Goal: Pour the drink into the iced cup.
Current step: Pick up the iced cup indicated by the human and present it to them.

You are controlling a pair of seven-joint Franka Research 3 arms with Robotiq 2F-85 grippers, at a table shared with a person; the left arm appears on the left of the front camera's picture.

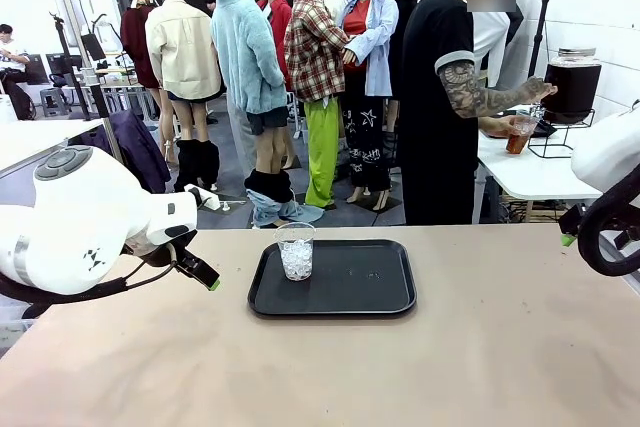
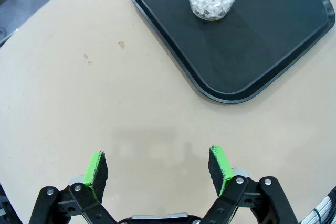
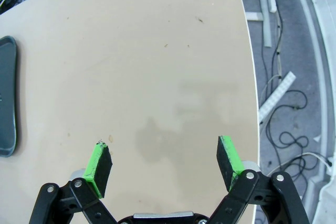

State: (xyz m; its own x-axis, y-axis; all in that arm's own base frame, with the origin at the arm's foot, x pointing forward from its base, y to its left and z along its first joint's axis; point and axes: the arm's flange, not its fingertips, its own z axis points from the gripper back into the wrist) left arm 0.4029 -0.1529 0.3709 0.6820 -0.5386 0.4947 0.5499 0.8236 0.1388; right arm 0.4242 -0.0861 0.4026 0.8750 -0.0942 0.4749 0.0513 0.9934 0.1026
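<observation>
Two grippers sit nearest the cameras, both with jaws spread wide and nothing between the green pads. The left gripper [image 2: 157, 163] hangs over the bare tan table [image 2: 63, 93], near the closest corner of a black tray [image 2: 262, 45]. The right gripper [image 3: 165, 158] hovers close to the table's right edge, well apart from the tray, with a white power strip [image 3: 276, 97] lying on the floor past that edge.

Farther out, the tray lies flat at the middle of the table. The iced cup [image 1: 295, 251], clear plastic with white ice inside, stands upright on the tray's left part.

Beyond the table's far side a person [image 1: 437, 97] in a black T-shirt faces a white side table [image 1: 530, 177] at the right. One hand [image 1: 535, 90] reaches to a dark dispenser [image 1: 572, 87] on a wire stand. Just below that hand, a clear cup holds the drink [image 1: 518, 135], reddish-brown, well apart from the iced cup.
</observation>
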